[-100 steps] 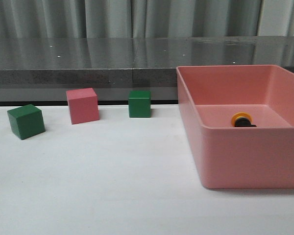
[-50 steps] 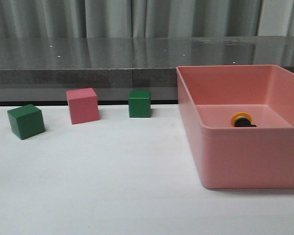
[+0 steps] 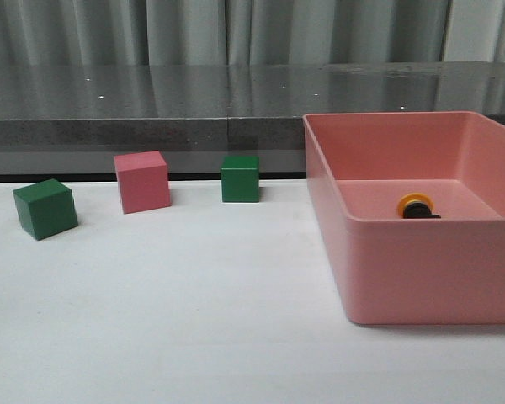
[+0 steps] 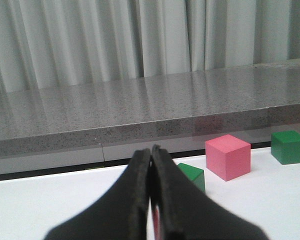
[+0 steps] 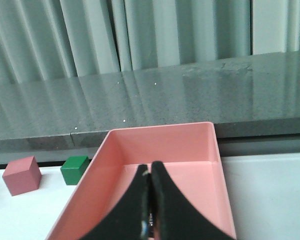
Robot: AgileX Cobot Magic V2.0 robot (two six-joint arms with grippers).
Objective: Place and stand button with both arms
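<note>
The button (image 3: 417, 206) lies on its side inside the pink bin (image 3: 429, 269) at the right, its black body facing the front and its yellow cap behind it. Neither arm shows in the front view. In the left wrist view my left gripper (image 4: 151, 149) is shut with nothing held, above the white table short of the cubes. In the right wrist view my right gripper (image 5: 150, 166) is shut and empty, over the near part of the pink bin (image 5: 162, 132); its fingers hide the button.
A green cube (image 3: 45, 208), a pink cube (image 3: 141, 181) and a second green cube (image 3: 239, 178) stand in a row at the back left of the white table. A grey stone ledge (image 3: 151, 109) and curtains close the far side.
</note>
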